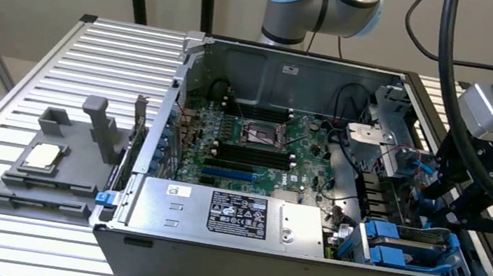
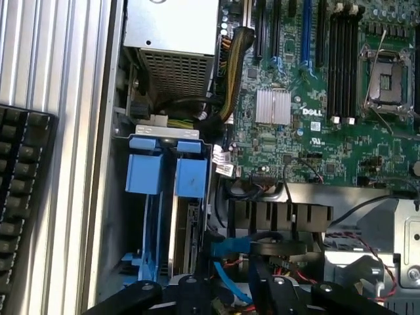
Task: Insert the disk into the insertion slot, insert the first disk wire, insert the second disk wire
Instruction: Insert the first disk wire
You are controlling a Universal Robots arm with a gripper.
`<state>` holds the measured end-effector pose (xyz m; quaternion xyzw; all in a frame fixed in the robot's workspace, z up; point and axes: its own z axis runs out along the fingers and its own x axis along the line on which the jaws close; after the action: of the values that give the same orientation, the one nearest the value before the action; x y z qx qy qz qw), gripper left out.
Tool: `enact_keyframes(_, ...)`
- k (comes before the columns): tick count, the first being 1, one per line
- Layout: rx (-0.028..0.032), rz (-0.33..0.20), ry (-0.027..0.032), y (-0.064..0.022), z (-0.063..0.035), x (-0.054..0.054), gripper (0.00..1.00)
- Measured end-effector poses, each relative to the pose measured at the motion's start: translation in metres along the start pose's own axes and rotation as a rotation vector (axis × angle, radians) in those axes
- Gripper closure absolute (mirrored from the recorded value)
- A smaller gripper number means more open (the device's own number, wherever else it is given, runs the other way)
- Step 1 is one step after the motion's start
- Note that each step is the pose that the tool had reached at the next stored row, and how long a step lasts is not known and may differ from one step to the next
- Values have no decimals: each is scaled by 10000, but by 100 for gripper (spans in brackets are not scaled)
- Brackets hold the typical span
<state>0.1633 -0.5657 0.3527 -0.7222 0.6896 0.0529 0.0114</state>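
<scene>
here, the black tool [image 1: 446, 205] on the robot arm is lowered into the corner of an open desktop computer case [image 1: 241, 264], at the exterior view's right. the tool is part open. in the wrist view, its black links sit either side of a thin light-blue wire [image 2: 226, 254] with a black plug on its end. whether the tool touches or pinches that wire cannot be told.

the disk [image 2: 177, 174] sits inside the insertion slot [image 2: 117, 197] of the grey drive cage, just beside the tool. it is seen edge-on: a slim silver-grey slab clipped in a bright blue plastic carrier, with two blue tabs at its outer end. the wire's plug lies close to the disk's inner end. whether it is plugged in cannot be told.

beside the cage is the green motherboard [image 2: 315, 125]. the case rests on a ribbed metal counter [image 1: 18, 82].
</scene>
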Motion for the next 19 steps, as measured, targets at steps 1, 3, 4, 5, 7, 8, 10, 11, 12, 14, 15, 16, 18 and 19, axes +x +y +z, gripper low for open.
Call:
enact_keyframes(1,-4,-45,4,15,7,-1,61)
enact_keyframes(3,-11,-127,8,57,13,-2,61)
enact_keyframes(4,-13,-159,10,79,15,-3,61)
enact_keyframes(5,-12,-189,12,101,16,-1,61)
enact_keyframes(7,-3,-233,15,139,16,14,61)
enact_keyframes(8,2,-239,16,152,13,28,61)
enact_keyframes(10,4,-243,16,163,4,73,61)
enact_keyframes(11,4,-244,14,164,-4,102,61)
enact_keyframes(12,1,-243,16,167,-16,138,61)
enact_keyframes(14,-39,-240,13,169,-42,215,61)
enact_keyframes(15,-70,-236,12,167,-52,245,61)
enact_keyframes(16,-108,-231,9,162,-59,273,61)
enact_keyframes(18,-189,-225,3,138,-68,314,61)
enact_keyframes(19,-229,-222,1,117,-72,328,61)
